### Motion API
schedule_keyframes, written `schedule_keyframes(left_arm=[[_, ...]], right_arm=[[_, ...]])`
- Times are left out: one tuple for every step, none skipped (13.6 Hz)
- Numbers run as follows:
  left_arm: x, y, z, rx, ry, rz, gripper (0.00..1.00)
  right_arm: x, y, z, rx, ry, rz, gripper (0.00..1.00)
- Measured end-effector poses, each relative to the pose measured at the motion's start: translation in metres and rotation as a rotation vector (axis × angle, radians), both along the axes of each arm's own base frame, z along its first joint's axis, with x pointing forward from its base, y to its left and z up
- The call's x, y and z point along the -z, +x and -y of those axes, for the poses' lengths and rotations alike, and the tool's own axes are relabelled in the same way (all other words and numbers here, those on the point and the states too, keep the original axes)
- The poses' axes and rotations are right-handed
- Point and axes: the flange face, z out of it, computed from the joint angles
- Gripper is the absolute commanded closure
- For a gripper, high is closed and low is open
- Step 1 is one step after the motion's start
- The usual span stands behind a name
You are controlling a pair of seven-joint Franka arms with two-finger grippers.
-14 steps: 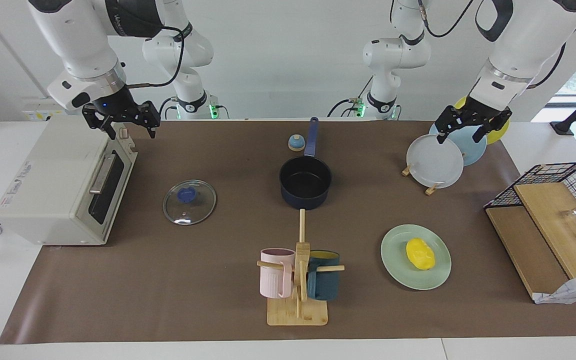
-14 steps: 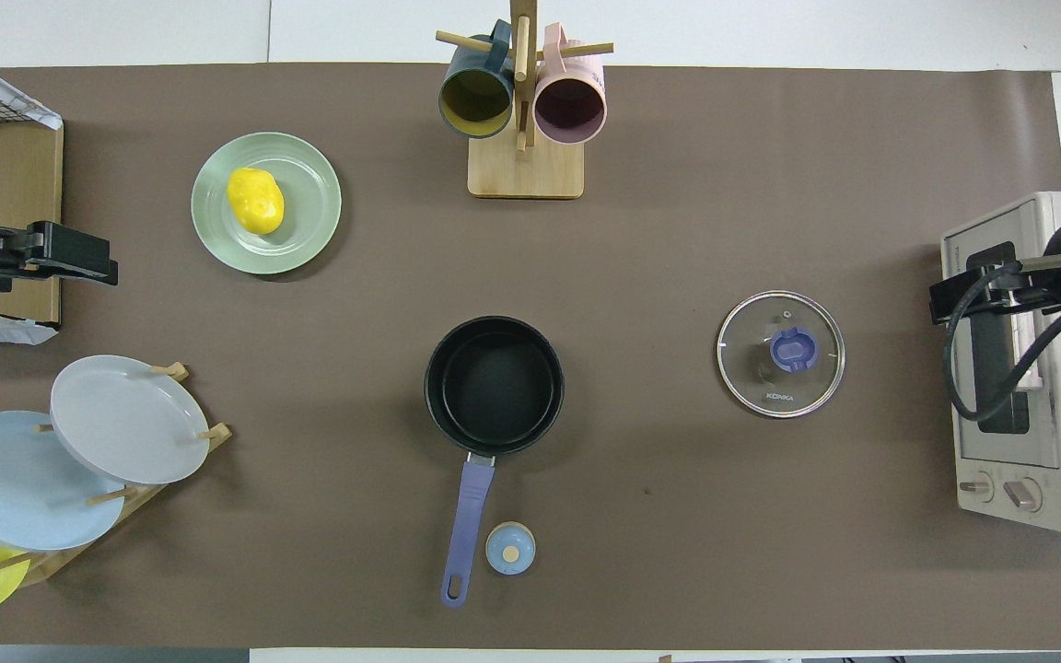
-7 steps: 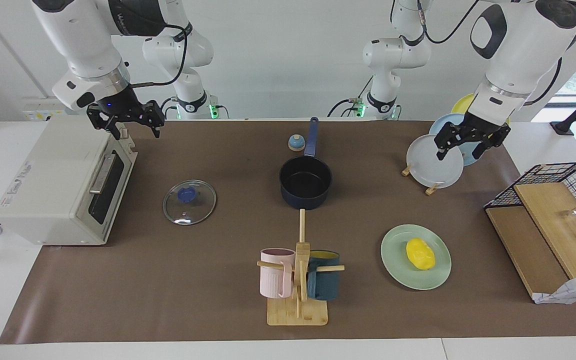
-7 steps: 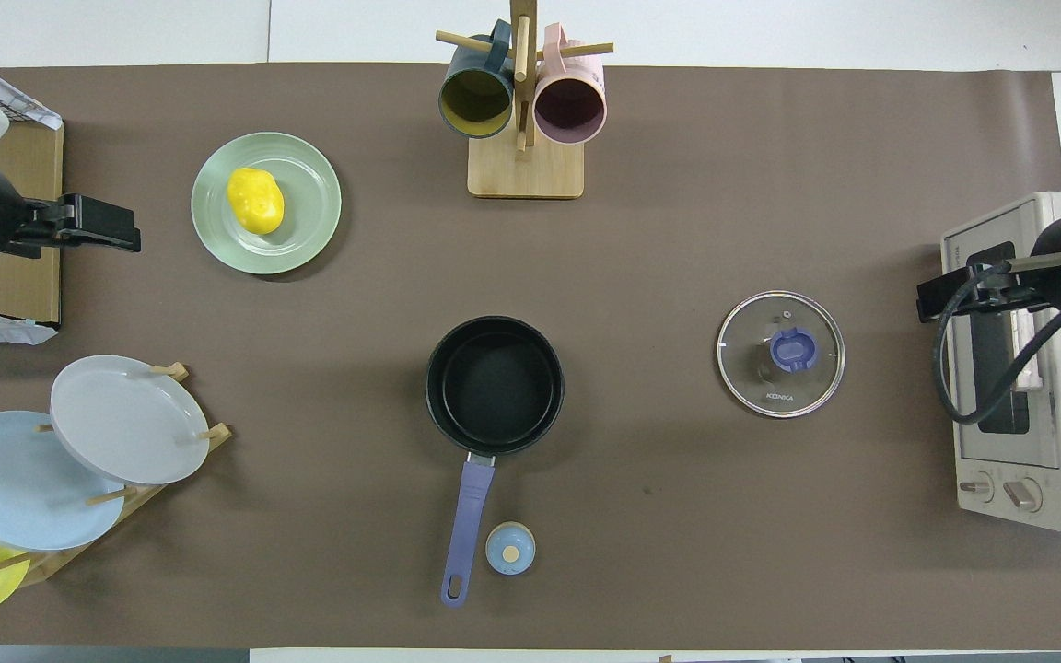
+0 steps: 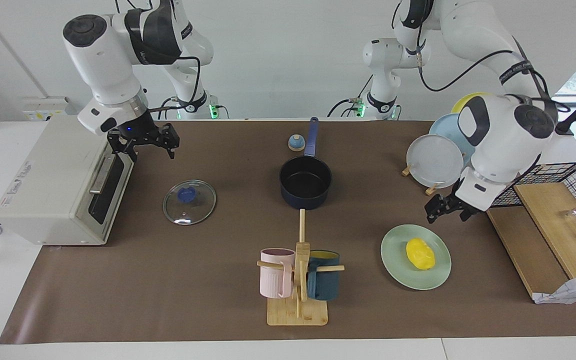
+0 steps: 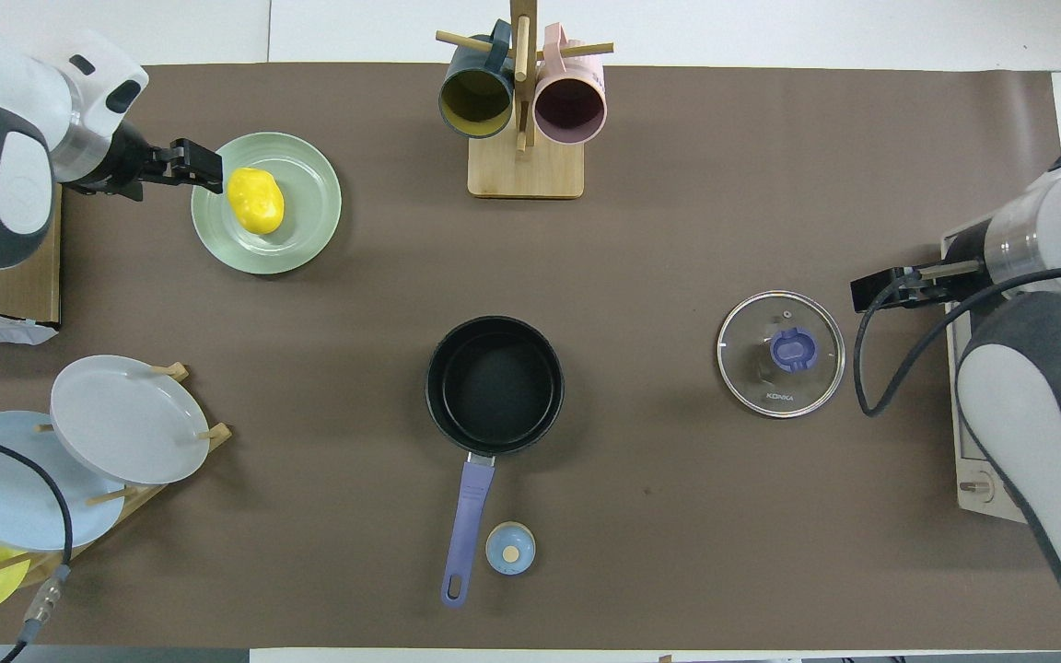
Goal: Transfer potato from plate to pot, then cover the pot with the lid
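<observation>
The yellow potato (image 5: 420,253) lies on the mint-green plate (image 5: 393,260), also in the overhead view as potato (image 6: 254,199) on plate (image 6: 309,221). My left gripper (image 5: 445,210) is open and empty, up in the air over the plate's rim, close beside the potato in the overhead view (image 6: 204,168). The navy pot (image 5: 305,182) stands empty mid-table, its handle toward the robots. The glass lid (image 5: 189,201) lies flat on the mat toward the right arm's end. My right gripper (image 5: 144,144) is open and empty, over the mat between the toaster oven and the lid.
A toaster oven (image 5: 53,190) sits at the right arm's end. A mug tree (image 5: 298,280) stands farther from the robots than the pot. A plate rack (image 5: 435,160) and a wire basket with boards (image 5: 543,220) are at the left arm's end. A small bell-like knob (image 5: 295,143) lies by the pot handle.
My left gripper came down from near the wire basket to the mint plate's rim. My right gripper moved off the toaster oven toward the lid. Nothing on the table moved.
</observation>
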Motion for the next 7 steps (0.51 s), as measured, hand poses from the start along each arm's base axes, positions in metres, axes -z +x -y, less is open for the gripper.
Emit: schedule_keyframes(left_arm=[[0.020, 0.012, 0.004, -0.015, -0.003, -0.001, 0.00], [0.036, 0.021, 0.008, -0.025, -0.005, -0.005, 0.00], [0.050, 0.029, 0.011, -0.027, -0.003, -0.012, 0.00], [0.058, 0.033, 0.013, -0.026, 0.003, -0.014, 0.00], [0.065, 0.036, 0.016, -0.028, 0.008, -0.007, 0.00], [0.070, 0.038, 0.020, -0.029, 0.010, 0.006, 0.00], [0.074, 0.038, 0.022, -0.030, 0.010, 0.008, 0.00]], right_arm=[[0.020, 0.001, -0.012, -0.019, 0.003, 0.001, 0.00], [0.042, 0.001, -0.024, -0.041, 0.004, 0.002, 0.00], [0.064, 0.000, -0.033, -0.056, 0.004, 0.002, 0.00], [0.085, -0.001, -0.035, -0.060, 0.005, 0.001, 0.00], [0.104, -0.003, -0.034, -0.059, 0.005, 0.002, 0.00], [0.119, -0.005, -0.032, -0.062, 0.005, 0.004, 0.00], [0.133, -0.008, -0.029, -0.068, 0.006, 0.010, 0.00]])
